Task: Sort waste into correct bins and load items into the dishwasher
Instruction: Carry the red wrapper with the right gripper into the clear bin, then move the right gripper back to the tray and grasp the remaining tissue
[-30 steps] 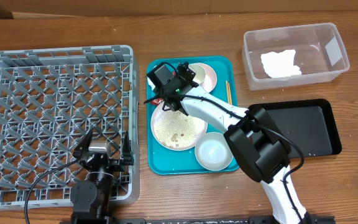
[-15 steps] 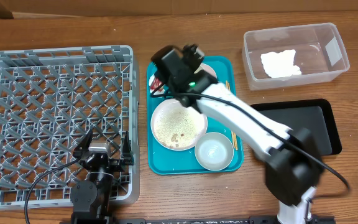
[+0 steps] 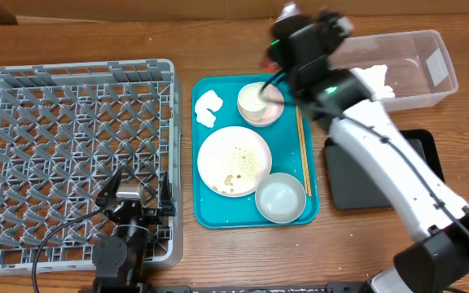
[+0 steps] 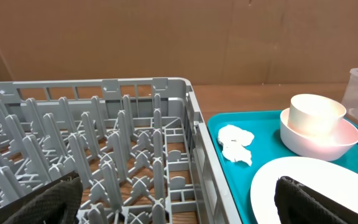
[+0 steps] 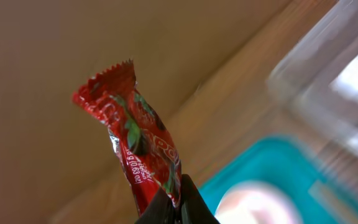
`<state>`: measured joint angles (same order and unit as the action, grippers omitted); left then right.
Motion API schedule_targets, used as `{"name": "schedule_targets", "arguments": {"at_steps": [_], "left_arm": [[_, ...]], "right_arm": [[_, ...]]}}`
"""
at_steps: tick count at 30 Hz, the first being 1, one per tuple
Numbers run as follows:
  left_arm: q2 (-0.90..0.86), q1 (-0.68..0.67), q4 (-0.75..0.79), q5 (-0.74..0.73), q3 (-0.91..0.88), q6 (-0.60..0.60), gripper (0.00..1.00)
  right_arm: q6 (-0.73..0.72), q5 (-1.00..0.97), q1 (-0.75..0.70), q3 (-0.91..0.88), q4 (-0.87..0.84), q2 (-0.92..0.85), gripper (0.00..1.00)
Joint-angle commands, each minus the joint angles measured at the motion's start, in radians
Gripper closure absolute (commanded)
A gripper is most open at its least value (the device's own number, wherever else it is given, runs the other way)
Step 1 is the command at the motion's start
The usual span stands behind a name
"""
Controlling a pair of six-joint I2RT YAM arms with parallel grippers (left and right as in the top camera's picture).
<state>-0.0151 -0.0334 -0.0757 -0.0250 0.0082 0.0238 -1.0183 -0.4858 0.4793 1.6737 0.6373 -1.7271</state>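
Your right gripper (image 5: 174,208) is pressed together on the lower end of the small red wrapper (image 5: 129,134), pinching it in the air above the table. From the fingertips the wrapper's long axis runs up and to the left in the wrist view. Overhead, this claw hovers off the far right corner of the teal tray (image 3: 202,216), with the clear tub (image 3: 397,102) just beside it on your right and the black tray (image 3: 422,167) nearer the arm's base. The tub already holds a white napkin (image 3: 377,77), so the wrapper probably belongs there, a short carry rightward. Your left gripper (image 3: 137,189) hangs spread wide over the grey rack (image 3: 72,73), well apart from both bins.
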Motion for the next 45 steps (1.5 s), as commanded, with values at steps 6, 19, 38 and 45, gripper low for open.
{"name": "schedule_targets", "arguments": {"at_steps": [6,19,38,45], "left_arm": [[0.009,-0.006,-0.002,0.000,-0.003,0.006,0.00],[0.009,-0.006,-0.002,0.000,-0.003,0.006,0.00],[0.009,-0.006,-0.002,0.000,-0.003,0.006,0.00],[0.009,-0.006,-0.002,0.000,-0.003,0.006,0.00]], "right_arm": [[0.057,-0.013,-0.288,0.016,0.003,-0.001,0.94],[0.099,0.420,-0.541,0.015,0.014,-0.109,0.18],[0.264,0.617,-0.060,0.001,-0.034,-0.147,0.11],[0.347,0.423,0.140,0.001,-0.154,-0.267,0.10]]}}
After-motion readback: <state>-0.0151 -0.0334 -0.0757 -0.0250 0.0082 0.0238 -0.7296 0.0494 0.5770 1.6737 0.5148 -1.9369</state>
